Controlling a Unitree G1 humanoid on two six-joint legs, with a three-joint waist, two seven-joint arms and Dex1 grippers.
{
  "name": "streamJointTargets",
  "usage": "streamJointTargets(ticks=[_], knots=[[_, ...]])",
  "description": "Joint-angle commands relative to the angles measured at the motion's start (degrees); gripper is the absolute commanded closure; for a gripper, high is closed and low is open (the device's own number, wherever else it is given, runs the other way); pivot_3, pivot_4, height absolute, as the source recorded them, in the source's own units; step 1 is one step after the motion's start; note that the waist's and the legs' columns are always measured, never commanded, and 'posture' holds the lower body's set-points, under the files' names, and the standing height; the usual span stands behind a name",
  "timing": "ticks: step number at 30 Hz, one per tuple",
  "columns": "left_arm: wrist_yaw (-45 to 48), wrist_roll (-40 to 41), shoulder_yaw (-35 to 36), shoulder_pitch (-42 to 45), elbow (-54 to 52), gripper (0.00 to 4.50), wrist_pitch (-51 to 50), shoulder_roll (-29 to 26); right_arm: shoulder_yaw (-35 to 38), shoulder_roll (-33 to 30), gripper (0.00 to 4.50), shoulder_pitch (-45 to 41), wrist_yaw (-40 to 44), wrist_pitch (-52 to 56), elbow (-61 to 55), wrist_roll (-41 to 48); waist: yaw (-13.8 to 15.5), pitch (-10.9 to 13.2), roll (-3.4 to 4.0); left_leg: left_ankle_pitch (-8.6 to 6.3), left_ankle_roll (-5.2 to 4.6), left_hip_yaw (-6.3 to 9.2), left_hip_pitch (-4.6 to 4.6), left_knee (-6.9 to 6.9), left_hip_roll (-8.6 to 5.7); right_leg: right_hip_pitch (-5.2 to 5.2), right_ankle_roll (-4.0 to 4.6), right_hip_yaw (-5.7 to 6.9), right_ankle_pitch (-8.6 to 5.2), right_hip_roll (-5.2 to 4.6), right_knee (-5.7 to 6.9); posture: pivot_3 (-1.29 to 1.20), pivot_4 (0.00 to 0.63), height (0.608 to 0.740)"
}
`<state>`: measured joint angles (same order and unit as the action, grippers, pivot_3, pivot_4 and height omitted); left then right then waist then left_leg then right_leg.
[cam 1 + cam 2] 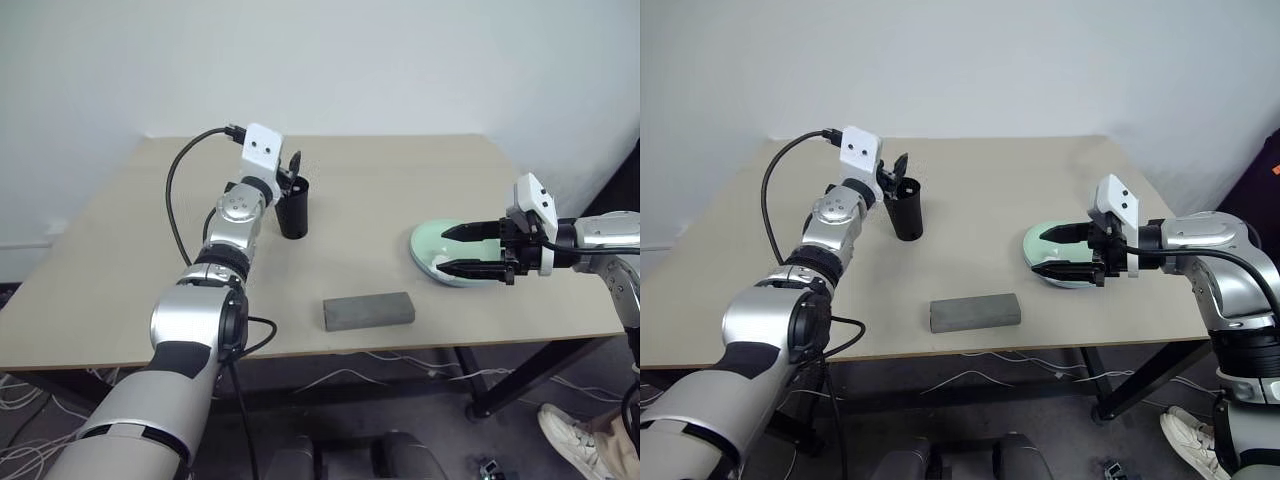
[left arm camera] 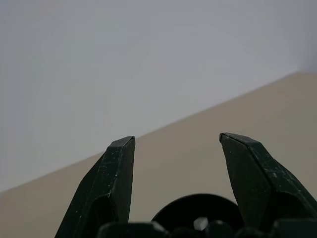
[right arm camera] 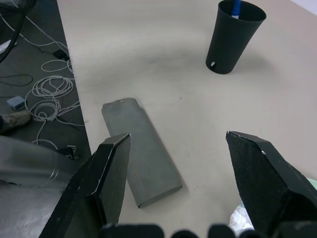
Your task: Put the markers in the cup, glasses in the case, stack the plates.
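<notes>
The black cup point(image 1: 293, 212) stands upright at the back middle of the table. A blue marker point(image 3: 237, 7) pokes up inside it. My left gripper point(image 1: 292, 166) hovers open just above the cup's rim point(image 2: 198, 206), with nothing between its fingers. The grey case point(image 1: 368, 311) lies shut near the front edge. A mint green plate point(image 1: 425, 240) sits at the right. My right gripper point(image 1: 443, 249) hangs open and empty over it, pointing left. The glasses are out of view.
A crumpled white tissue point(image 3: 241, 218) lies on the plate under my right gripper. The beige table point(image 1: 130, 260) has open room on its left half and between cup and case. Cables point(image 3: 49, 84) trail on the floor beyond the front edge.
</notes>
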<state>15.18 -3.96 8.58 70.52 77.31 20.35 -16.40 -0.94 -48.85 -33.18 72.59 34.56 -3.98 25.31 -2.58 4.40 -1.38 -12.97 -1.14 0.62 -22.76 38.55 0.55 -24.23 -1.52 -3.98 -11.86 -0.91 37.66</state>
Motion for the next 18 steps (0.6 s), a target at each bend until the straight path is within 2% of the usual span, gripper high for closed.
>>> streamJointTargets(ticks=[1, 3, 6, 9, 13, 18], knots=[[4.66, 4.27, 3.42, 4.92, -2.53, 1.65, -2.4, -1.48, 0.86, -0.21, 1.16, -1.65, -0.18, -0.46, -1.13, 0.8, -0.03, 0.0, 0.0, 0.0, 0.0, -0.01, 0.0, 0.0, 0.0, 0.0, 0.0, 0.0, 0.0, 0.0, 0.0, 0.0, 0.0, 0.74], [10.91, 6.44, 4.45, 5.77, -3.84, 1.65, -6.14, -3.18, 1.1, -0.27, 1.16, -1.51, -0.32, -0.32, -1.46, 0.95, -0.12, 0.0, 0.01, 0.0, 0.0, -0.01, 0.01, -0.01, 0.0, 0.0, 0.0, 0.0, 0.0, 0.0, -0.01, 0.0, 0.0, 0.74], [26.05, 11.26, 5.82, 5.04, -8.8, 1.65, -13.76, -7.24, 1.79, -0.7, 1.16, -0.59, -0.39, -0.1, -2.01, 1.3, -0.59, -0.01, 0.02, 0.0, 0.01, -0.03, 0.03, -0.08, 0.01, -0.06, 0.01, -0.02, -0.01, 0.01, 0.01, 0.0, 0.0, 0.74], [37.86, 13.5, 4.06, -0.78, -20.38, 1.65, -23.92, -14.1, 1.99, -0.57, 1.16, 0.08, -0.86, -0.06, -1.98, 1.29, -0.94, -0.02, 0.05, 0.0, 0.01, -0.04, 0.05, -0.17, 0.03, -0.09, 0.02, -0.04, -0.01, 0.03, 0.0, 0.0, 0.0, 0.74], [50.03, 19.4, 3.09, -16.66, -45.64, 1.65, -42.55, -25.98, 2.21, -0.2, 1.16, 0.47, -1.76, -0.22, -1.18, 1.1, -2.46, -0.02, 0.07, 0.0, 0.01, -0.08, 0.11, -0.39, 0.09, -0.14, 0.05, -0.12, -0.03, 0.03, -0.02, 0.0, 0.0, 0.74], [55.05, 28.4, 13.18, -38.94, -67.12, 1.65, -58.42, -39.81, 2.8, -0.07, 1.16, 2.2, -2.15, -0.63, 0.06, 1.34, -2.82, 0.01, -0.06, 0.0, 0.01, -0.02, 0.08, -0.32, 0.17, -0.12, 0.07, -0.08, -0.05, -0.05, -0.06, 0.0, 0.0, 0.74]])
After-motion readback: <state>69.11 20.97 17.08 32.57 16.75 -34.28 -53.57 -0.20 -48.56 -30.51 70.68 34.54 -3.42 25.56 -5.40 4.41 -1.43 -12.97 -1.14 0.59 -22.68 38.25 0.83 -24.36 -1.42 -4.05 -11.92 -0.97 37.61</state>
